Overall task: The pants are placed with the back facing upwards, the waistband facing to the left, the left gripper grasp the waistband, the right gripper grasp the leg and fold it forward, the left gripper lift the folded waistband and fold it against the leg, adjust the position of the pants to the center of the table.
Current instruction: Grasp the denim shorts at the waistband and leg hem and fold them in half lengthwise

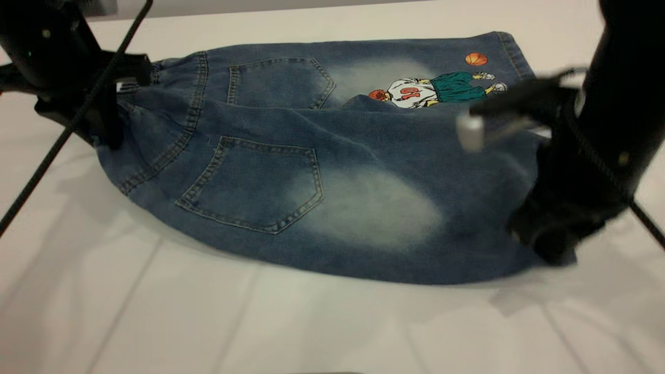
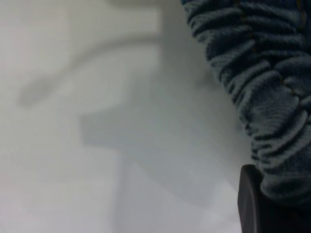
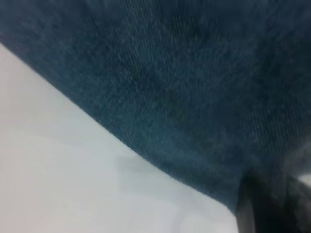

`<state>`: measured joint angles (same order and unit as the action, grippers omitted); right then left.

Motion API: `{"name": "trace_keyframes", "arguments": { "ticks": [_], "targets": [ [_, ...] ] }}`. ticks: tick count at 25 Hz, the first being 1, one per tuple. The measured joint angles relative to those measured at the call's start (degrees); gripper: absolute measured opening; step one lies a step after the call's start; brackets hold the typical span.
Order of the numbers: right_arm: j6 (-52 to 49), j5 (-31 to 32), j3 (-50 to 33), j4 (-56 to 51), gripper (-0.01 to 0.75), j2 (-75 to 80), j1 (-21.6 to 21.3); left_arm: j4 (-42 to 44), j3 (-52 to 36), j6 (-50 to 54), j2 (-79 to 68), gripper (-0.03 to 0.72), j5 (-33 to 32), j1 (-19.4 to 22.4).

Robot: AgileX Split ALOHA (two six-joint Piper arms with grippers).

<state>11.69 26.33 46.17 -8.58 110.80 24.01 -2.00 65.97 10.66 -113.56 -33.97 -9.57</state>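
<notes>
The pants [image 1: 311,166] lie lengthwise left to right on the desk [image 1: 156,311], the left tool [image 1: 111,111] clamped on the waistband [image 1: 150,130] at the left end, the right tool [image 1: 540,228] gripping the near leg [image 1: 395,218] at the right end.

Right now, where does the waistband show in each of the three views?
Exterior view: waistband at the pants' left end, held at the left gripper.
Left wrist view: waistband, ruffled, along one edge, above a black finger.
Right wrist view: not in it; plain denim only.
Shared landmark: the white table.
</notes>
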Motion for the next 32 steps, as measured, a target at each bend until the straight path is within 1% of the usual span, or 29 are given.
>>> {"name": "trace_keyframes", "arguments": {
  "ticks": [3,7,14,20,26,29,32],
  "targets": [
    [0.0,1.2,1.9,0.0,0.029,-4.4,0.0,-1.4,2.2,0.0,0.0,0.084,-2.5,0.0],
    [0.0,2.1,4.9,0.0,0.029,-8.0,0.0,-2.8,4.5,0.0,0.0,0.084,-4.2,0.0],
    [0.0,2.2,11.4,0.0,0.029,-8.4,-0.7,-6.9,6.6,0.0,0.0,0.084,-5.9,0.0],
    [-0.6,2.9,15.2,-0.1,0.029,-8.4,-4.8,-11.3,6.6,1.7,0.0,0.084,-5.2,0.0],
    [-1.6,3.0,15.4,-0.2,0.029,-8.4,-9.9,-14.5,6.9,8.3,0.0,0.084,-2.9,0.1],
    [-1.6,3.0,15.4,-0.4,0.029,-8.4,-12.7,-16.9,8.7,10.7,0.0,0.084,-3.2,1.2],
    [-1.6,3.0,16.3,-0.5,0.029,-8.4,-14.5,-21.1,10.7,12.0,0.0,0.084,-3.3,3.1]
  ]
}}
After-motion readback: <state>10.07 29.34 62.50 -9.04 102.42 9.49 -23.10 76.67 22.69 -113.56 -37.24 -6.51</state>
